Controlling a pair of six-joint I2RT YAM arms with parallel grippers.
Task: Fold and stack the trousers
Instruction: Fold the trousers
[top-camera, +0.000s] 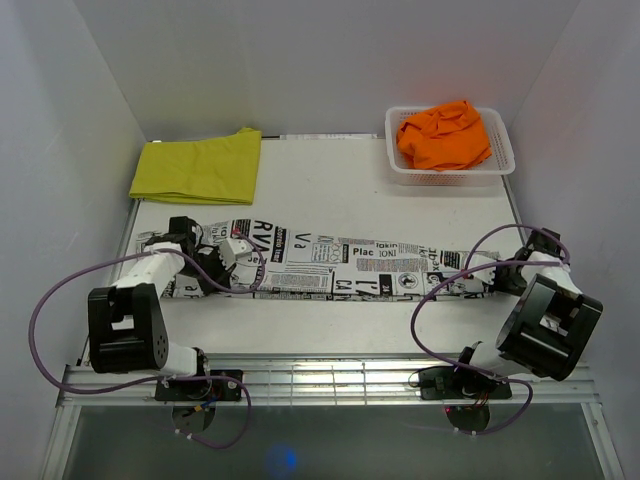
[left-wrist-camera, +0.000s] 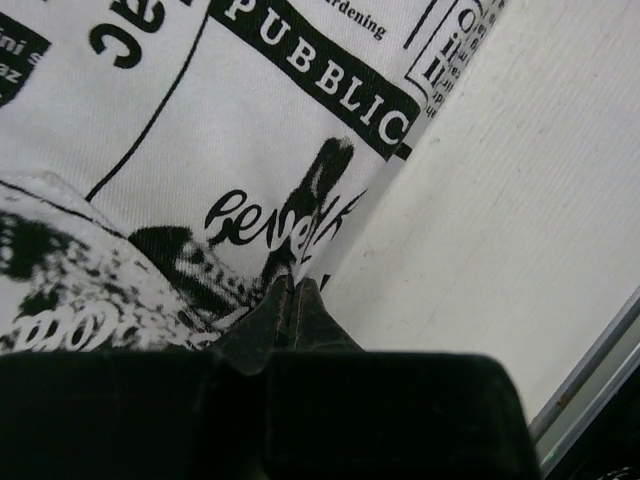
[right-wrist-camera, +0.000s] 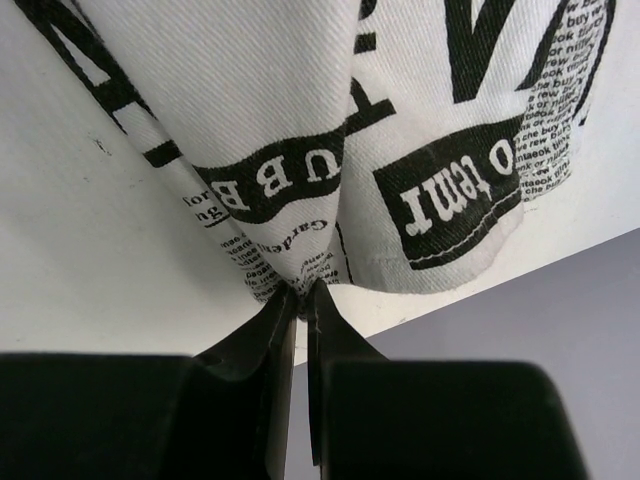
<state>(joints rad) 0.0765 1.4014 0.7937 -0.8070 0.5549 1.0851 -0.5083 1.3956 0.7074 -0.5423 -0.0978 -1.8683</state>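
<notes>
Wrist close-ups, left end effector (left-wrist-camera: 292, 287), right end effector (right-wrist-camera: 302, 290) each pinching newsprint trousers (right-wrist-camera: 250, 90), orange trousers (top-camera: 445, 135) only overhead.

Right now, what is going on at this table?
Two robot arms are handling the newspaper-print trousers, which lie spread lengthwise across the table. The left pincer is shut on one end, the right pincer on the other. The yellow trousers lie folded at the far left; the orange trousers sit crumpled in the white basket.
</notes>
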